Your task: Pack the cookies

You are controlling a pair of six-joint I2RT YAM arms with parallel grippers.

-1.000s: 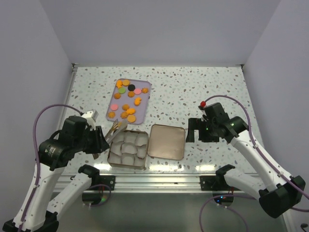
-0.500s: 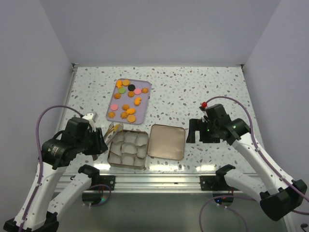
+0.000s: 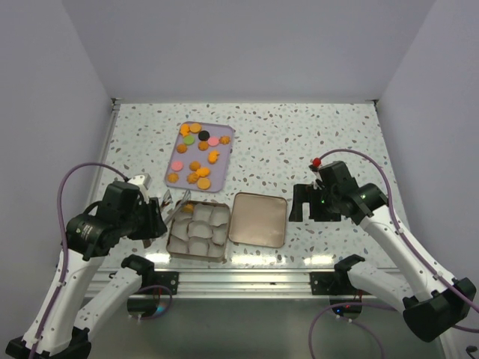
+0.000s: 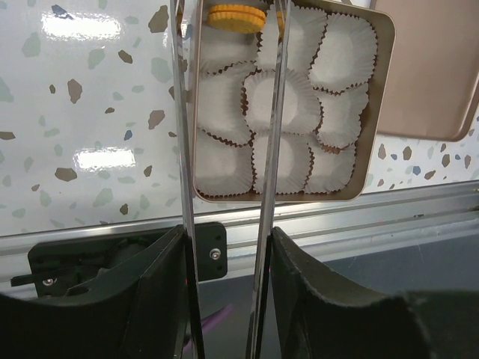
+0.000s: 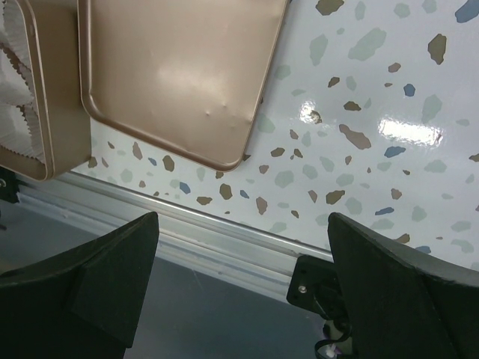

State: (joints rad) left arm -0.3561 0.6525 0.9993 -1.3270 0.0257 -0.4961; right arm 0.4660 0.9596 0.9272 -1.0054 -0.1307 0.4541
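Note:
Most cookies (image 3: 198, 153) lie on the lilac tray (image 3: 225, 170) at the back. One orange cookie (image 4: 236, 16) rests in a far corner paper cup of the gold tin (image 4: 378, 112), between the tips of metal tongs (image 4: 271, 149). My left gripper (image 4: 228, 254) is partly open around the tongs' two arms, which stand spread apart and do not pinch the cookie. From above, the left gripper (image 3: 153, 213) sits at the tin's left side. My right gripper (image 5: 243, 232) is open and holds nothing, hovering near the table's front edge, right of the tin's lid (image 5: 179, 75).
The tin (image 3: 174, 241) holds several white paper cups (image 4: 281, 101). Its lid (image 3: 259, 218) lies flat just right of it. A metal rail (image 5: 224, 224) runs along the table's near edge. White walls enclose the speckled table on three sides.
The tongs' arms have spread apart over the tin's far left corner, and the orange cookie now lies in the cup. My left arm stayed almost still. The right arm stayed still.

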